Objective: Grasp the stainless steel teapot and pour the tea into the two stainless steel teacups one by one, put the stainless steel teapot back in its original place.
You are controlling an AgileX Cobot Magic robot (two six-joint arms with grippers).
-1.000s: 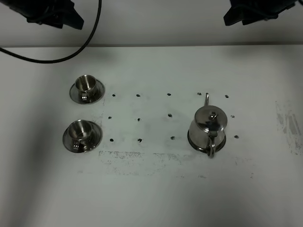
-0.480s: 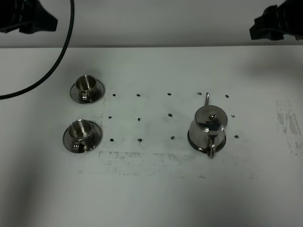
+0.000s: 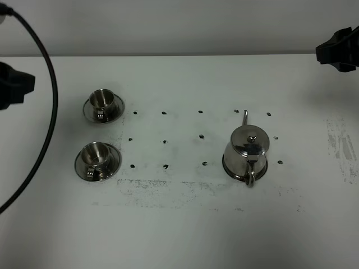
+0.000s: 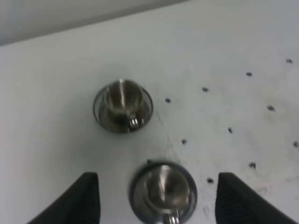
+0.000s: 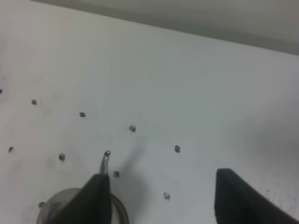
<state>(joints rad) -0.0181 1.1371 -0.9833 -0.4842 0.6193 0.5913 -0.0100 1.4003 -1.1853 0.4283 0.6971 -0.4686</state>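
The stainless steel teapot [image 3: 247, 150] stands upright on the table right of centre, spout pointing to the far side and loop handle toward the front. In the right wrist view only its spout [image 5: 105, 161] and part of the body show. The two stainless steel teacups [image 3: 102, 101] [image 3: 95, 155] sit on saucers at the left, one behind the other. My left gripper [image 4: 159, 177] hangs open above the two teacups [image 4: 122, 100] [image 4: 163, 186], holding nothing. Behind the teapot, my right gripper [image 5: 162, 175] is open and empty.
The white table [image 3: 179, 224] carries a grid of small dark dots [image 3: 164, 141] between cups and teapot, plus scuff marks toward the front. The left arm [image 3: 11, 89] with its black cable [image 3: 50, 112] shows at the left edge, the right arm [image 3: 339, 50] at the top right.
Both arms have swung outward: the left from the top left corner to the left edge with its cable, the right toward the right edge. Teapot and cups have not moved.
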